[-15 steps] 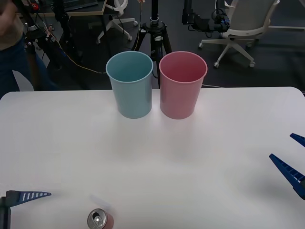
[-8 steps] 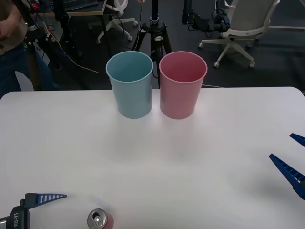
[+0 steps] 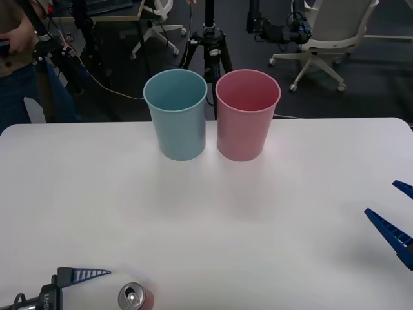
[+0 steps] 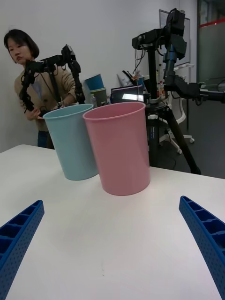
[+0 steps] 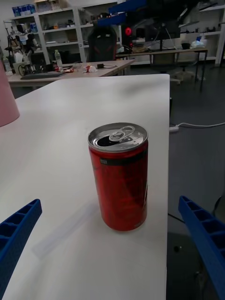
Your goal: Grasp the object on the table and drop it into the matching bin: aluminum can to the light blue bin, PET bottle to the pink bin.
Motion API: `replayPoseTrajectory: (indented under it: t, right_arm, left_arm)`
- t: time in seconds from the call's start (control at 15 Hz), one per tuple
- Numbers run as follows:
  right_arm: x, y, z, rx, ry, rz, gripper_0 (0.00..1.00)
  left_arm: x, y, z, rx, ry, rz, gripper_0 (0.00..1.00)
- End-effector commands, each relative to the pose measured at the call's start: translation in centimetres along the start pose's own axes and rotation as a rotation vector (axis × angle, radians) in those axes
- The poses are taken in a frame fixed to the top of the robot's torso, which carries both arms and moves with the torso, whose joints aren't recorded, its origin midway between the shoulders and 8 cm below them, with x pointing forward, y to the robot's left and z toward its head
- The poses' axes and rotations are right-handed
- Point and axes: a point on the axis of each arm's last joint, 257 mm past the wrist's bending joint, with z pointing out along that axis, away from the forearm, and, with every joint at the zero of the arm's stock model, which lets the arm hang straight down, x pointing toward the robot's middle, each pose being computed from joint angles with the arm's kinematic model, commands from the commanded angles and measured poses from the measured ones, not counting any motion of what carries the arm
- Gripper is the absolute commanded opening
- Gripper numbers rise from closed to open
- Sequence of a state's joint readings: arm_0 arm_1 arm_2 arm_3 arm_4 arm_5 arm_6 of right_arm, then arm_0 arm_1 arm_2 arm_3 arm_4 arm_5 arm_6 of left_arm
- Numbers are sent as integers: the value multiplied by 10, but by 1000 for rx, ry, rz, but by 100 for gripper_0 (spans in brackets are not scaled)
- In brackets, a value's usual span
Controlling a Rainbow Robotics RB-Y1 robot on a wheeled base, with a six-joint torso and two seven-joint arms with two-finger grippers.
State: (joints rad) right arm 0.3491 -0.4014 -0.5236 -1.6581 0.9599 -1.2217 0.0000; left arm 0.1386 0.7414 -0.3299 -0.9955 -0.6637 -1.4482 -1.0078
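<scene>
The aluminum can (image 3: 135,298) stands upright at the near edge of the white table (image 3: 258,213), red-sided with a silver pull-tab top. In the left wrist view the can (image 5: 119,178) is centred ahead of my left gripper (image 5: 110,204), which is open, with the fingers wide on either side and not touching it. One left finger (image 3: 87,276) points at the can from its left. The light blue bin (image 3: 175,115) and the pink bin (image 3: 248,115) stand side by side at the far middle. My right gripper (image 3: 381,197) is open at the right edge, facing both bins (image 4: 122,150).
The can stands close to the table's near edge, with floor beyond it in the left wrist view. A black tripod (image 3: 210,39) and an office chair (image 3: 329,39) stand behind the bins, off the table. Bare tabletop lies between the can and the bins.
My left gripper has moved right along the near edge, closing on the can. The can, both bins and the right gripper have stayed put.
</scene>
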Motion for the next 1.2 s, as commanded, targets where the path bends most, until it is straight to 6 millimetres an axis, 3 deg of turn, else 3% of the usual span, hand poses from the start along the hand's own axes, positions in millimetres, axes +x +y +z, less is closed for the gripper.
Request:
replayPoseTrajectory:
  t: [0.07,0.6,1.2]
  right_arm:
    - [0,0,0,0,0,0,100]
    - [0,0,0,0,0,0,100]
    - [0,0,0,0,0,0,100]
  left_arm:
    - [2,-2,13,-7,-8,-3,100]
    - [1,-2,50,-22,-49,-12,100]
    - [-1,7,62,-32,-59,-21,100]
